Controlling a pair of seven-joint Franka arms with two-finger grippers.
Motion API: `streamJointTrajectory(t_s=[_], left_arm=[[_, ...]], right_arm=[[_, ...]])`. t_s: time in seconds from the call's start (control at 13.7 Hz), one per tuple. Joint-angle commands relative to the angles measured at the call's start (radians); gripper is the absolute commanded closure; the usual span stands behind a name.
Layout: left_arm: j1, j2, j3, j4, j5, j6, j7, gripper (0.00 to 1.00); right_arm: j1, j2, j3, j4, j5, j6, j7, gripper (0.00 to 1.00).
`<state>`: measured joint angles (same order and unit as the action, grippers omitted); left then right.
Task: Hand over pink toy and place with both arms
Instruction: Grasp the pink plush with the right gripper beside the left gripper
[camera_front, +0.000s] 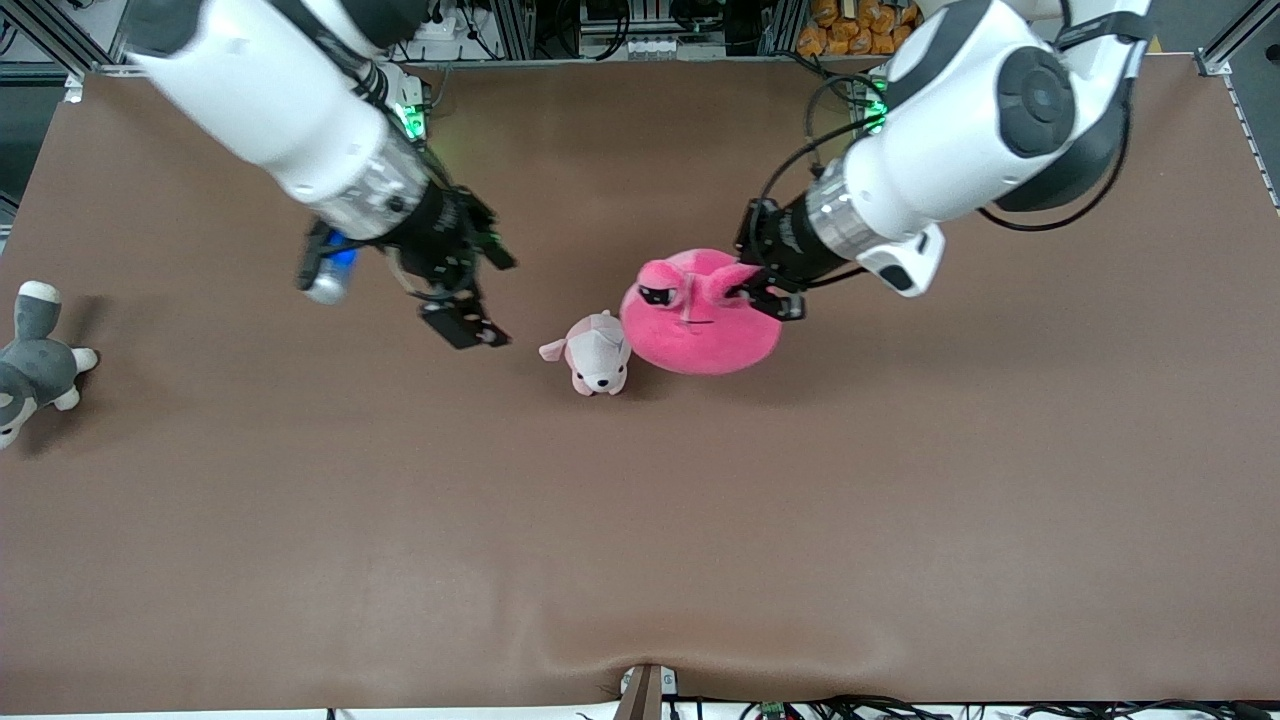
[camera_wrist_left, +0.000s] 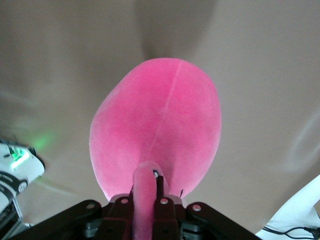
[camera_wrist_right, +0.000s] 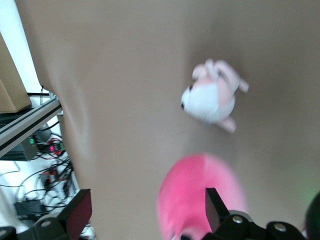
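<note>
The pink toy (camera_front: 700, 330) is a round hot-pink plush with dark half-closed eyes, near the middle of the table. My left gripper (camera_front: 757, 292) is shut on one of its ears. In the left wrist view the ear runs up between the jaws of the left gripper (camera_wrist_left: 150, 186), and the body of the pink toy (camera_wrist_left: 160, 125) bulges out past them. The plush hangs lifted off the table. My right gripper (camera_front: 483, 292) is open and holds nothing, hovering toward the right arm's end. In the right wrist view the pink toy (camera_wrist_right: 200, 195) shows past the right gripper (camera_wrist_right: 146, 202).
A small pale pink-and-white plush puppy (camera_front: 597, 352) (camera_wrist_right: 212, 97) lies on the brown table (camera_front: 640, 520), apart from the lifted pink toy, toward the right arm's end. A grey-and-white plush dog (camera_front: 35, 360) lies at the table's edge at the right arm's end.
</note>
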<state>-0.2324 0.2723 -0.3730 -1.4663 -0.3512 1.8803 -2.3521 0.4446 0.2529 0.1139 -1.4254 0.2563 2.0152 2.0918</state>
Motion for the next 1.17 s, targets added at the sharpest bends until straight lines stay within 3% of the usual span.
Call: streamJointTrajectory(t_s=[0.0, 0.15, 0.29, 0.36, 0.44, 0.51, 0.58, 0.66, 1.09], left_arm=[[-0.041, 0.031, 0.0, 0.043, -0.009, 0.057, -0.091, 1.0], [-0.071, 0.042, 0.0, 0.043, -0.009, 0.1, -0.143, 1.0], [-0.093, 0.048, 0.002, 0.043, -0.009, 0.128, -0.174, 1.0], [-0.1, 0.054, 0.002, 0.043, -0.009, 0.137, -0.185, 1.0], [-0.108, 0.054, 0.002, 0.043, -0.009, 0.146, -0.197, 1.0], [-0.111, 0.056, 0.0, 0.043, -0.008, 0.151, -0.203, 1.0], [-0.111, 0.056, 0.0, 0.043, -0.009, 0.151, -0.204, 1.0], [-0.111, 0.056, 0.002, 0.043, -0.009, 0.151, -0.205, 1.0], [-0.11, 0.062, 0.002, 0.043, -0.008, 0.151, -0.202, 1.0]], right_arm=[[0.046, 0.051, -0.011, 0.033, 0.012, 0.049, 0.147, 0.0], [0.065, 0.068, -0.011, 0.033, 0.012, 0.051, 0.21, 0.02], [0.089, 0.081, -0.011, 0.037, 0.011, 0.048, 0.221, 0.13], [0.094, 0.082, -0.011, 0.037, 0.009, 0.045, 0.221, 0.23], [0.097, 0.082, -0.011, 0.037, 0.004, 0.043, 0.22, 0.37], [0.095, 0.082, -0.01, 0.037, 0.012, 0.043, 0.22, 0.66], [0.092, 0.082, -0.011, 0.039, 0.014, 0.045, 0.221, 0.88], [0.095, 0.083, -0.013, 0.039, 0.012, 0.045, 0.223, 0.98], [0.08, 0.08, -0.013, 0.045, 0.008, 0.039, 0.218, 1.0]])
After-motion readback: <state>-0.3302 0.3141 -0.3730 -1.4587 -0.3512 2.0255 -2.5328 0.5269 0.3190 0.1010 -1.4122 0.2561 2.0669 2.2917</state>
